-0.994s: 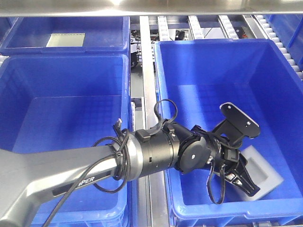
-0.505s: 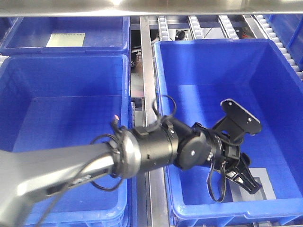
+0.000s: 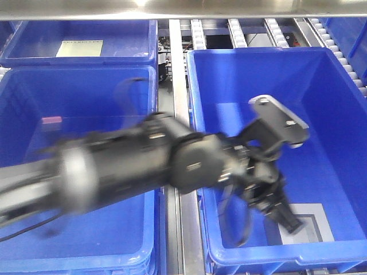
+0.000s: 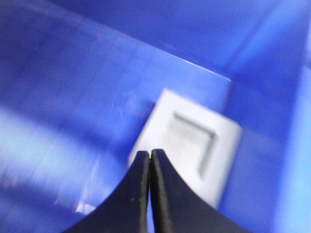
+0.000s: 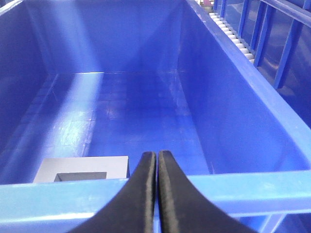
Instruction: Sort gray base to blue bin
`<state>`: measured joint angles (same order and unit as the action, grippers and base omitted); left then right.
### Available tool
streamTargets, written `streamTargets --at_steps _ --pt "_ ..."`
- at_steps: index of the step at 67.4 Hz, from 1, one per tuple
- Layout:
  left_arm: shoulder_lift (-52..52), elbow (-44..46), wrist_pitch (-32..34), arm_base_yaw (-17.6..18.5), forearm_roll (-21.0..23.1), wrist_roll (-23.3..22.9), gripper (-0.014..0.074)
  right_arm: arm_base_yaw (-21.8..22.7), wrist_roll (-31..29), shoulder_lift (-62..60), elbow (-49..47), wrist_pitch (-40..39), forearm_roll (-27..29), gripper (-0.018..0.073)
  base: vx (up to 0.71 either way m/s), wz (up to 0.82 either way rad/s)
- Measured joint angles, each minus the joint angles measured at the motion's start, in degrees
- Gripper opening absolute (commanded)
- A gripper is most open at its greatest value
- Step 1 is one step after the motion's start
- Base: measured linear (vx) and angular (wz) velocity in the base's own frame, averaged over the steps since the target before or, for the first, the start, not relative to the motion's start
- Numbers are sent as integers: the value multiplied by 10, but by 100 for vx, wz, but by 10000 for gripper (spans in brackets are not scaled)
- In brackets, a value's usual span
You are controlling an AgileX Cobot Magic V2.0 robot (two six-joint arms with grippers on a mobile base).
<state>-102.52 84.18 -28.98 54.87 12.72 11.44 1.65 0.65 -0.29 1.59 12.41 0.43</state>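
We find the gray base (image 3: 304,226) lying on the floor of the blue bin (image 3: 198,114), recess upward, in the near corner of that bin. The left gripper (image 4: 149,194) hangs just above the base, its two fingers pressed together on nothing; we see no contact with the block. The right gripper (image 5: 156,194) is likewise closed and empty, poised over the near rim of the bin.

Risks, in our judgement: the left arm (image 3: 143,166) shows heavy motion blur and reaches across the bin's rim, so a swift withdrawal could clip that rim or nudge the base. The right gripper sits close to the bin's near rim and could strike it if lowered.

Contents: the bin holds the base alone. The neighbouring bin (image 3: 34,86) beside it shows no parts. The bin beyond that neighbour holds a pale flat sheet (image 3: 79,48)
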Motion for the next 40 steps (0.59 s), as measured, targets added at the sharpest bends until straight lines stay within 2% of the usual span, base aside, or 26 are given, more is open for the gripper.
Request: streamTargets --at_steps 19,40 --pt "191 -216 96 0 -1 0 -8 0 0 0 0 0 0 -5 0 0" --pt "375 -389 146 0 -1 -28 -8 0 0 0 0 0 0 -5 0 0"
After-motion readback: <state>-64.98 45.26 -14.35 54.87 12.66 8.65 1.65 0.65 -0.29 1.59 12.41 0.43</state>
